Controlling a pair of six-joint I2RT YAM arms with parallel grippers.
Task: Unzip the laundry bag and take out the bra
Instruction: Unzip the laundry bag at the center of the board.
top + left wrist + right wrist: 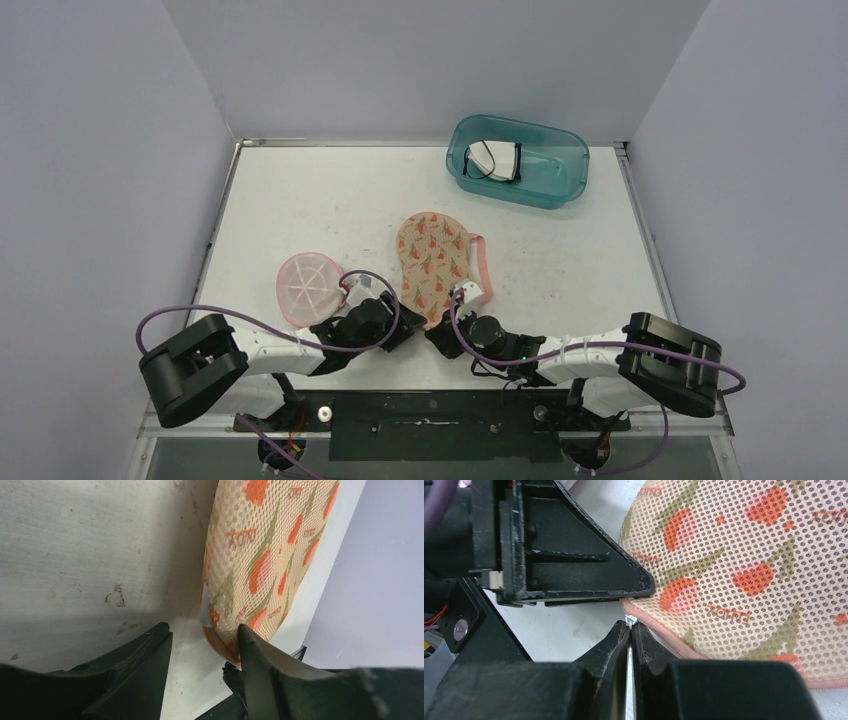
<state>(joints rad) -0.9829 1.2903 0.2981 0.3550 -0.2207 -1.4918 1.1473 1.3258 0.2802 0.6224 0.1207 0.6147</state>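
Your teal bin [562,196] holds a white-and-black garment [495,160]. The floral laundry bag [430,255] lies midway on the scuffed white table [570,265]. The left gripper [204,629] is half-open astride its edge, and the right gripper [630,627] is pinched on its white zipper tab [629,619].

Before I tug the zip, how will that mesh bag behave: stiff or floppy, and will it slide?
Probably semi-stiff: the bag stands domed on the table, so it should keep shape. Likely light, being open mesh, so it may slide toward the right pincer pinching its white tab unless the left pincer, open astride its edge, braces it.
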